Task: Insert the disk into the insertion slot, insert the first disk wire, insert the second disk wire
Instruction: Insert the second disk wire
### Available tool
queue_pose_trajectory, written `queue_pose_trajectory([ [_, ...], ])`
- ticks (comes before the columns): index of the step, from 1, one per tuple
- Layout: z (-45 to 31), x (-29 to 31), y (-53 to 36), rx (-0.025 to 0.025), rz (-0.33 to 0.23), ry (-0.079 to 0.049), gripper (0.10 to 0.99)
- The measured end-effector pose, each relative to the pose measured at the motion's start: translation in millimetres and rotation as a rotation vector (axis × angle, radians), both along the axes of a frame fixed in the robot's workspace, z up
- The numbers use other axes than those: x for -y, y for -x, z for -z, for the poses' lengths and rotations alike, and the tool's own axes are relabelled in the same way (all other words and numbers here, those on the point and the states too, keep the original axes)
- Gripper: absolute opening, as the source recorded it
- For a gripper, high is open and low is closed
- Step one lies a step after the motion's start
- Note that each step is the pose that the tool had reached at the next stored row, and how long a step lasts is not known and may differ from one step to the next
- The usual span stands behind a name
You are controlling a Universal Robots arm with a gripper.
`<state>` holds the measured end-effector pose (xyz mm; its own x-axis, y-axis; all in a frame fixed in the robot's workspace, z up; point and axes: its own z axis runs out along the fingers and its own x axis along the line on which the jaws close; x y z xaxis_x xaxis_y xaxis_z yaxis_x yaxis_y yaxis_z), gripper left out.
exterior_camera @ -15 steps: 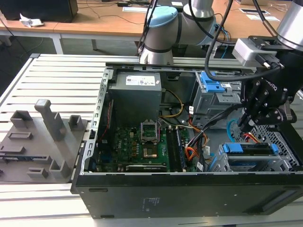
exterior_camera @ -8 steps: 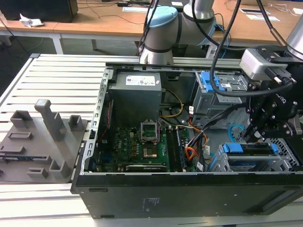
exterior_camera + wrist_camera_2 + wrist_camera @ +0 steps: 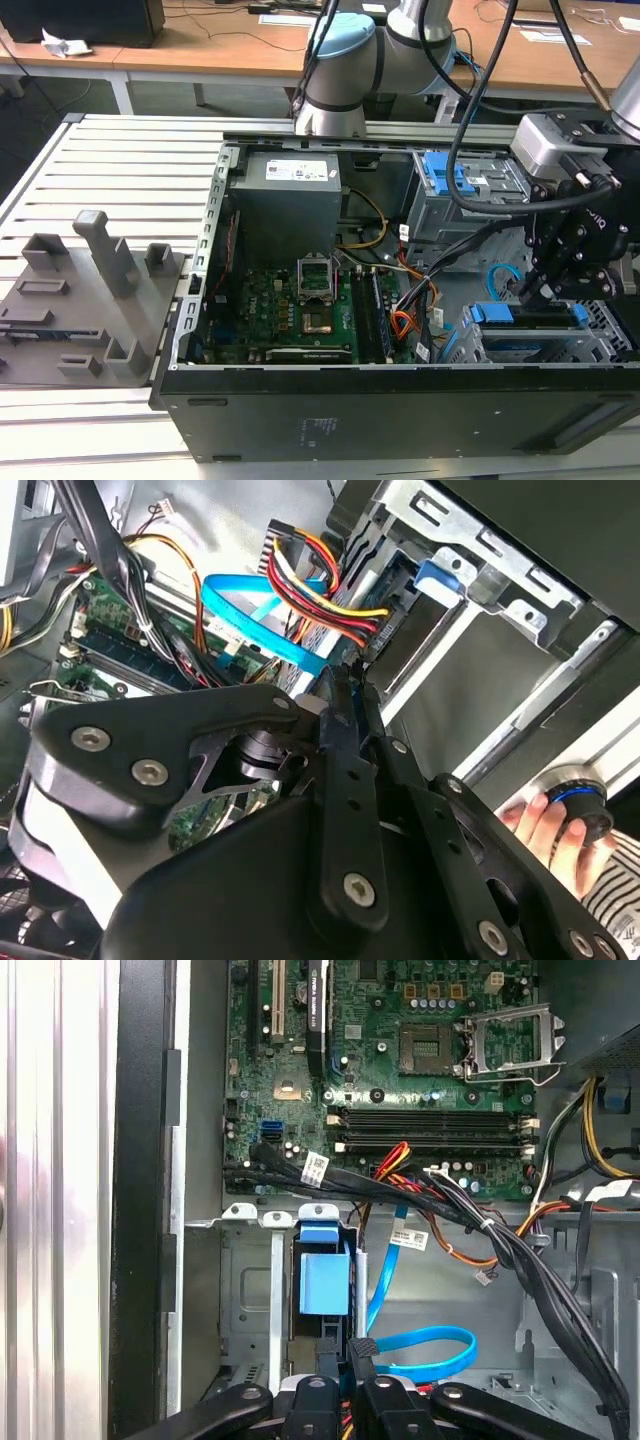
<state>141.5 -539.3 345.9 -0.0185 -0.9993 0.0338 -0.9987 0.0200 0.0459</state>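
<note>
The disk point(image 3: 530, 318) in its blue carrier point(image 3: 325, 1270) sits inside the insertion slot point(image 3: 603, 338), the grey metal cage at the case's corner on the exterior view's right. The first disk wire point(image 3: 325, 580), a red, yellow and black bundle, runs to the disk's rear end. The second disk wire point(image 3: 430, 1345), a light blue flat cable point(image 3: 250, 615), loops beside it and ends in a black plug at my fingertips. My gripper point(image 3: 345, 1355) hangs over the disk's rear, its fingers point(image 3: 338, 695) drawn together on that plug.
The open case holds a green motherboard point(image 3: 290, 310), a grey power supply point(image 3: 285, 205) and a taller cage with blue latches point(image 3: 465, 180). A thick black cable bundle point(image 3: 480, 1225) crosses near the slot. Grey fixtures point(image 3: 90, 290) stand on the slatted table. A person's hand point(image 3: 545, 825) holds a knob.
</note>
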Motion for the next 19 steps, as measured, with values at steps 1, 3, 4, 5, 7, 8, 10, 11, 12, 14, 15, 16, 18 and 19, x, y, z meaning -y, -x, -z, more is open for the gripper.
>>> queue_pose_trajectory([
  [1,0.9,0.0,-0.1,0.0000,0.000,0.000,0.161],
  [3,2.1,-0.1,-0.3,0.0001,0.000,0.001,0.161],
  [4,2.9,-0.2,-0.5,0.0001,0.000,0.000,0.161],
  [5,3.6,-0.3,-0.7,0.0000,0.000,0.000,0.161],
  [7,4.1,-0.7,-1.2,0.0000,0.000,0.000,0.161],
  [8,4.2,-0.6,-1.2,0.0001,0.000,0.000,0.161],
  [10,4.3,-0.6,-1.3,0.0001,0.000,0.000,0.161],
  [11,4.4,-0.6,-1.3,0.0001,0.003,0.000,0.161],
  [12,4.4,-0.7,-1.2,0.0000,0.016,0.000,0.161],
  [14,4.4,-0.6,-1.3,0.0000,0.038,0.000,0.161],
  [15,4.4,-0.4,-1.4,0.0000,0.039,0.000,0.161],
  [16,4.4,-0.2,-1.6,0.0000,0.039,0.000,0.161],
  [18,4.4,0.2,-2.5,0.0000,0.039,0.000,0.161],
  [19,4.5,0.3,-2.6,0.0000,0.039,0.000,0.161],
])
